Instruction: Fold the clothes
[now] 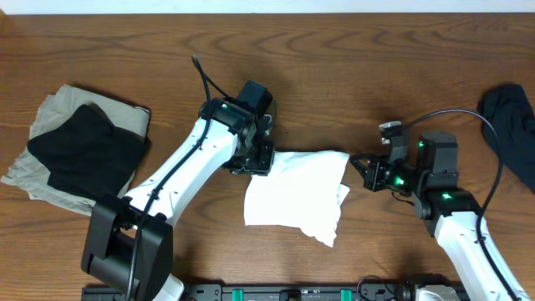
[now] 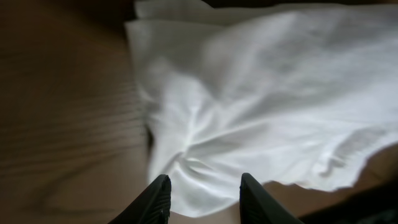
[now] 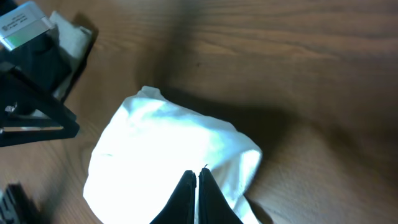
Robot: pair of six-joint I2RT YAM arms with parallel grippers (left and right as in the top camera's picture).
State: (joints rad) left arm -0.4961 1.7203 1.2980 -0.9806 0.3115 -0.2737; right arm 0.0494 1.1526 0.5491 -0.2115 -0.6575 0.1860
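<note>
While the left gripper (image 2: 202, 186) hangs jaws apart over the 10 o'clock corner of the white garment (image 1: 297, 192), central on the bench (image 1: 376, 67), and the right gripper (image 3: 197, 183) sits closed, empty, at its 3 o'clock edge, a one-layer pinch could undo the fold.

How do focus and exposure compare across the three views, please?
Overhead: sharp and evenly lit, the white garment crisply edged. Left wrist: soft and dim, the left gripper a dark silhouette. Right wrist: the garment glares, overexposed, folds lost.
</note>
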